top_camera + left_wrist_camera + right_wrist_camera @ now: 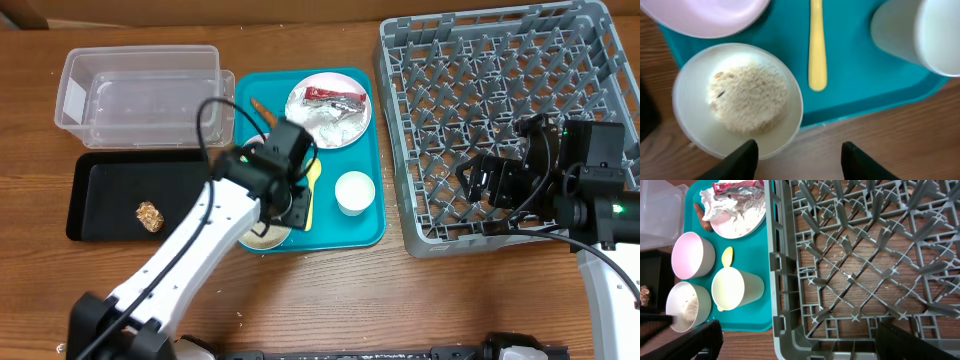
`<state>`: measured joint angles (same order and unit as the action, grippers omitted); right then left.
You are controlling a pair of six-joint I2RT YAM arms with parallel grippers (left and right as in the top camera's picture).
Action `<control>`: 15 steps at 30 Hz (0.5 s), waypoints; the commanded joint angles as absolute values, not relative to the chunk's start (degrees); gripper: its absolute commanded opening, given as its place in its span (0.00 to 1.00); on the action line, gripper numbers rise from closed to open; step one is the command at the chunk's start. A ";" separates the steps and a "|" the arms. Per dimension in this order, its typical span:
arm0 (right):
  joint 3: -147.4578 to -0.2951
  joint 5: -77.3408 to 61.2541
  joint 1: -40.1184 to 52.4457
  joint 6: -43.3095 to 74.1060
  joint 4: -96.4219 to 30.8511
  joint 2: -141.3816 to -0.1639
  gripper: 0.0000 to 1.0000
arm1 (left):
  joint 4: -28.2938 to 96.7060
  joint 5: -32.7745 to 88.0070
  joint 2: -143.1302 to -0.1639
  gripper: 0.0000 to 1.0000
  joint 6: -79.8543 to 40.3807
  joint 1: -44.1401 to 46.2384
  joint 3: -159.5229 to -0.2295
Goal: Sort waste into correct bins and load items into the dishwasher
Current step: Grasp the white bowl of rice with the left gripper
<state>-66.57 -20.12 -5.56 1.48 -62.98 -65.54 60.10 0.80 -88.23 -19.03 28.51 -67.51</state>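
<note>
My left gripper [799, 162] is open at the near rim of a pale bowl [690, 110] of white rice [747, 97], one finger over that rim. Beside it on the teal tray [850, 85] lie a pink bowl [705, 15], a yellow spoon [816, 45] and a white cup [920, 32]. The white plate [300, 100] carries a red wrapper [335, 97] and crumpled napkin [335, 122]; an orange stick [262, 112] lies beside it. My right gripper [800, 345] is open and empty, high above the grey dish rack [500, 120].
A clear tub [140, 95] stands at the back left. In front of it a black tray [100, 180] holds a brown food chunk [150, 214]. My left arm crosses the teal tray's near left part [210, 240].
</note>
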 commanded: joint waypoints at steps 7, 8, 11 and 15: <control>-67.79 -20.03 -5.50 1.43 -62.74 -65.41 1.00 | 52.23 1.30 -94.28 0.43 -12.38 28.56 -60.18; -67.79 -20.03 -5.50 1.43 -62.74 -65.41 1.00 | 51.86 1.52 -95.39 0.41 -11.64 28.56 -60.14; -67.79 -20.03 -5.50 1.43 -62.89 -65.41 1.00 | 51.29 1.48 -99.15 0.36 -11.00 28.56 -60.12; -67.79 -20.01 -5.50 1.43 -63.16 -65.41 1.00 | 50.11 1.48 -103.33 0.22 -10.72 28.53 -60.12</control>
<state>-66.57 -20.10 -5.56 1.50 -63.13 -65.54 50.70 1.02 -100.49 -12.29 28.51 -60.55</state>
